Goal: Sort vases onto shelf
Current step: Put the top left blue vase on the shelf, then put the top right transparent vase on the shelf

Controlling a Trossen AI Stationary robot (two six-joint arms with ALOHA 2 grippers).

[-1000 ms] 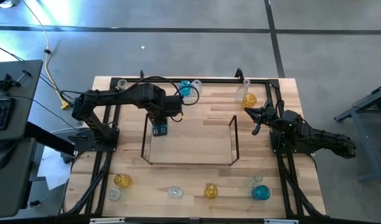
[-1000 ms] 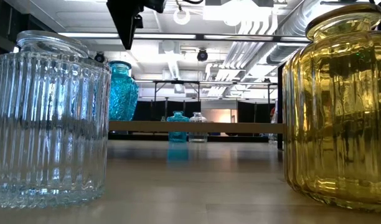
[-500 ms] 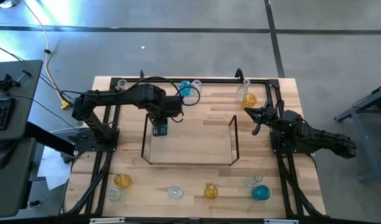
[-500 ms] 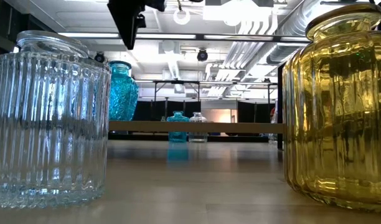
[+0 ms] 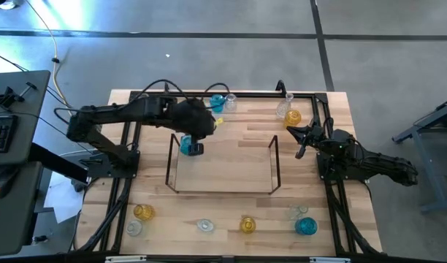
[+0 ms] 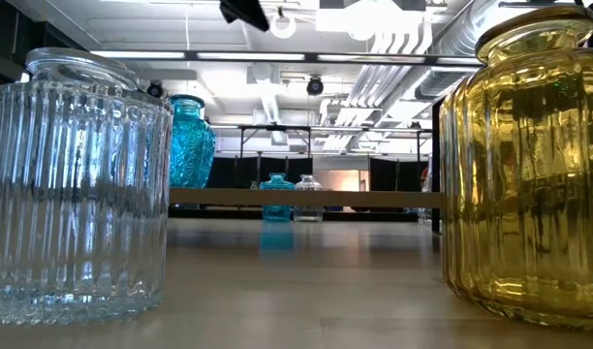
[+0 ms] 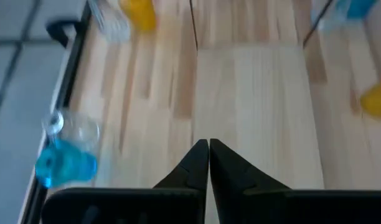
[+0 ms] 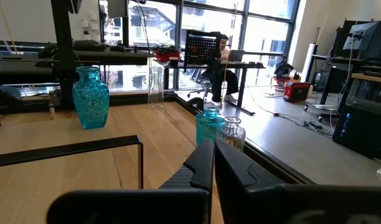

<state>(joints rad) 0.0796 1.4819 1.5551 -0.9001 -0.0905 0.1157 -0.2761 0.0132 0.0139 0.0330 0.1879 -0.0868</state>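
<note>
A blue vase (image 5: 187, 144) stands upright on its base at the far left corner of the shelf (image 5: 223, 174); it also shows in the low view (image 6: 190, 141) and the right wrist view (image 8: 91, 96). My left gripper (image 5: 201, 128) hangs above and a little right of it, slanting down toward the table's right, shut and empty (image 7: 208, 144) over the wood surface (image 7: 253, 93). My right gripper (image 5: 305, 139) waits shut (image 8: 213, 144) beyond the shelf's right end.
Along the far edge stand a blue vase (image 5: 218, 102), clear vases (image 5: 231, 98) and a yellow vase (image 5: 293, 117). Near the front edge stand yellow (image 5: 143, 212), clear (image 5: 205, 225), yellow (image 5: 247, 224) and blue (image 5: 305, 226) vases. A black frame (image 5: 209, 93) edges the table.
My left gripper, which pointed down right over the blue vase, has risen and tipped up, so it now slants toward the table's right. The vase stays upright on the shelf where it was.
</note>
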